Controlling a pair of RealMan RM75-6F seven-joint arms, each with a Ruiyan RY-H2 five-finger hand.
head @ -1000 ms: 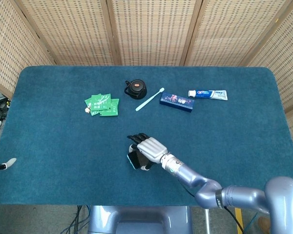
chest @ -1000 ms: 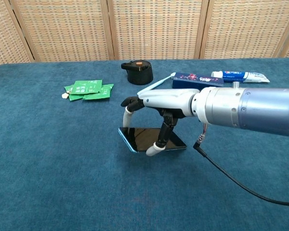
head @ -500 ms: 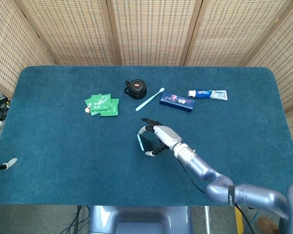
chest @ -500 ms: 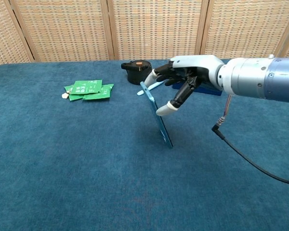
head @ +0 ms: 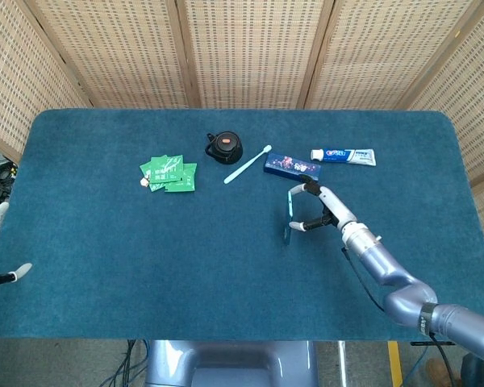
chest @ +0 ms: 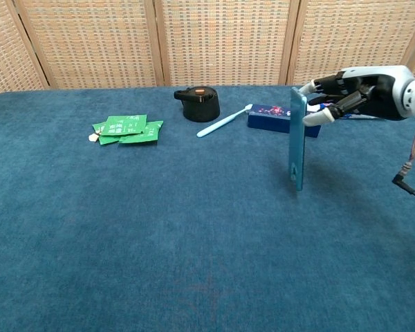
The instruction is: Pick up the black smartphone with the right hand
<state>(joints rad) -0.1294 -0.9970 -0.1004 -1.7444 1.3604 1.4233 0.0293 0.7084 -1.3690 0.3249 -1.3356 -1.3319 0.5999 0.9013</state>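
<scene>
Above the teal carpeted tabletop (head: 105, 242), right of centre, the robot's right hand (head: 323, 208) is holding the black smartphone in a teal case (head: 289, 214) clear of the surface. The phone is standing on edge, nearly vertical in the chest view (chest: 297, 138), its upper end pinched between the white fingertips (chest: 311, 120) and the thumb while the lower end is hanging free. The silver right forearm (head: 383, 270) is reaching in from 5 o'clock in the head view.

At 12 o'clock from the phone, near the far side of the table, a dark blue rectangular toothpaste box (head: 292, 168) is lying flat; in the chest view the right hand is overlapping its right end (chest: 270, 115). At 2 o'clock from the phone, a white and blue toothpaste tube (head: 344, 156) is lying sideways, mostly hidden behind the hand in the chest view. At 10 o'clock from the phone, a light blue toothbrush (head: 247, 164) is lying diagonally, and just beyond it at 10 o'clock a round black lid with an orange button (head: 224, 147) is sitting upright. Further toward 9 o'clock, a small pile of green sachets (head: 168, 173) is lying fanned out.

At the far 9 o'clock edge of the head view, off the table, two white fingertips of the left hand (head: 18, 271) are showing; its fingers are spread open and empty.
</scene>
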